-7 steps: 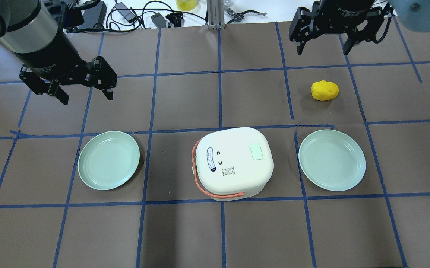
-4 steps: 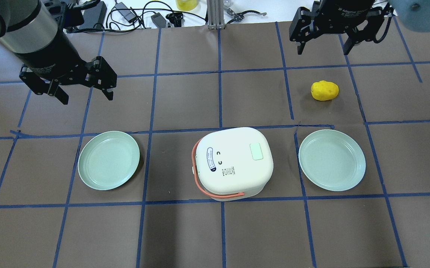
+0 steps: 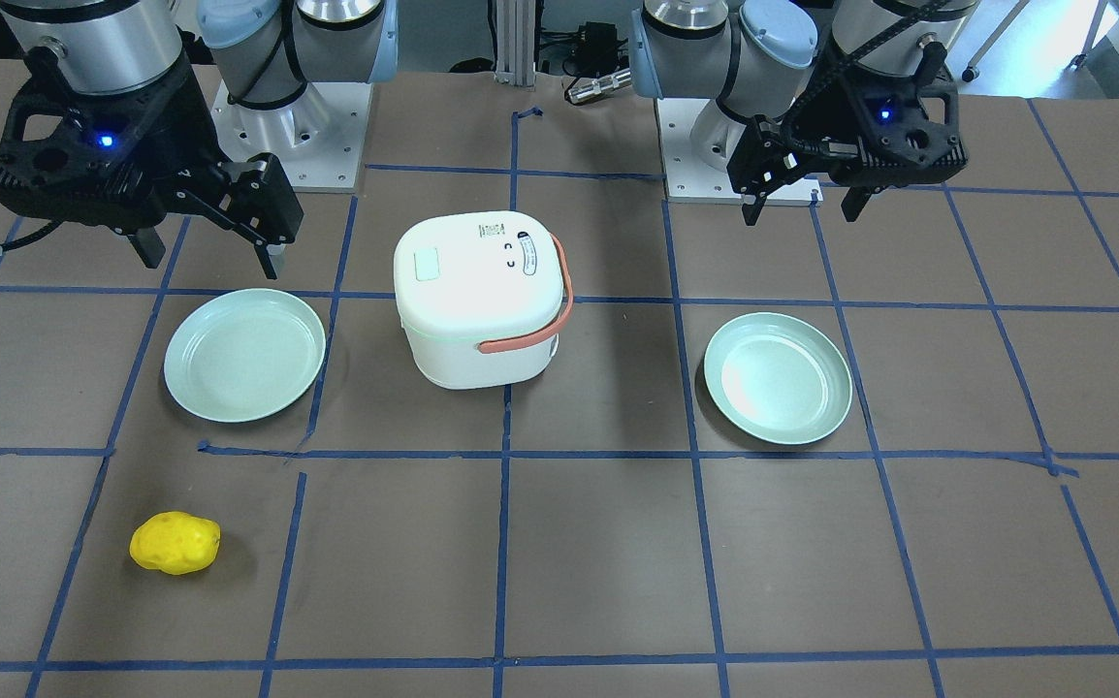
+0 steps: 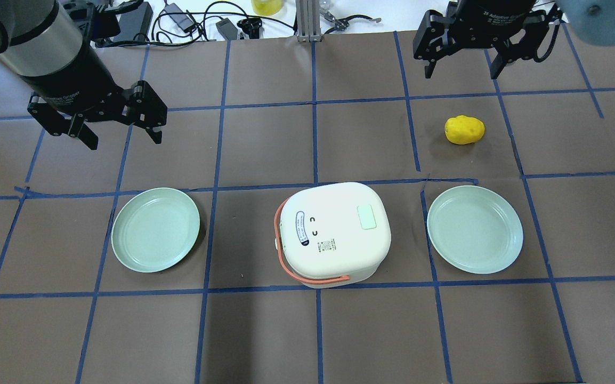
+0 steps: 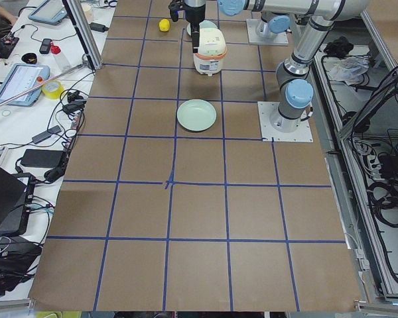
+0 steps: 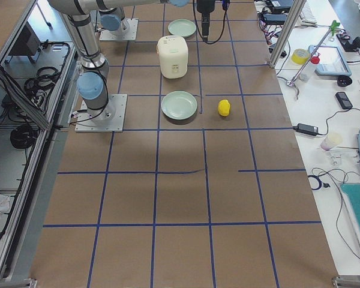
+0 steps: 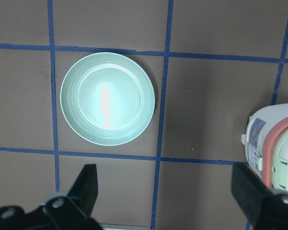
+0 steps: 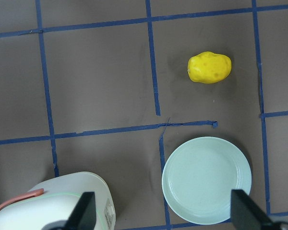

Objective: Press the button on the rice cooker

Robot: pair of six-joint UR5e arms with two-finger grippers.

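The white rice cooker with a salmon handle stands at the table's middle, lid shut. A pale green button sits on its lid, also seen from the front. My left gripper is open and empty, high above the table to the cooker's left. In the left wrist view the cooker shows at the right edge. My right gripper is open and empty, high up at the cooker's right. In the right wrist view the cooker is at the bottom left.
Two pale green plates flank the cooker, one on the left and one on the right. A yellow potato lies beyond the right plate. Cables and tools lie past the table's far edge.
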